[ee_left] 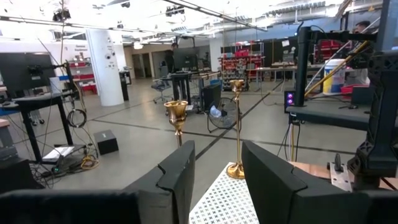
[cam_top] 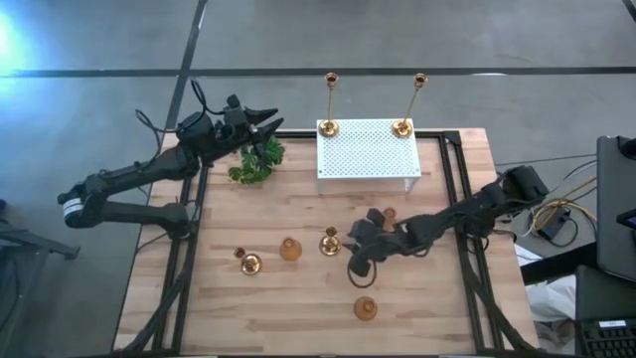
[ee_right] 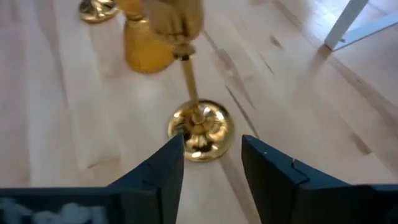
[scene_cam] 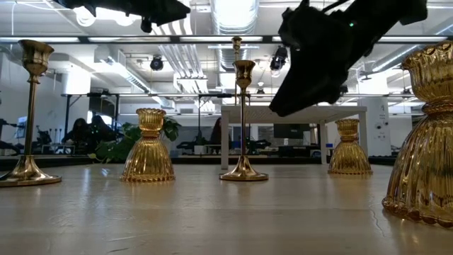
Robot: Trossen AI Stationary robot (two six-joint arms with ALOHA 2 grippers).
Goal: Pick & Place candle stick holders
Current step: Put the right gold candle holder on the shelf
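Note:
A thin-stemmed brass candle stick holder point(ee_right: 198, 127) stands upright on its round base on the wooden table point(cam_top: 298, 298). My right gripper point(ee_right: 211, 155) is open, slanting down at it from the table's right. Its fingertips hang above and just short of the base, clear of the stem point(scene_cam: 243, 120). On the table also stand another stemmed holder point(cam_top: 250, 263) and three squat ones point(cam_top: 289, 249) point(cam_top: 366, 308) point(cam_top: 388, 214). Two tall holders point(cam_top: 329, 127) point(cam_top: 402, 127) stand on the white perforated box point(cam_top: 368, 154). My left gripper point(ee_left: 214, 180) waits open and raised at the far left, holding nothing.
A green leafy plant point(cam_top: 256, 161) lies left of the box, below my left gripper. Black rails point(cam_top: 452, 199) run along the table's left and right sides. Bare wood lies along the near edge around the squat holder there.

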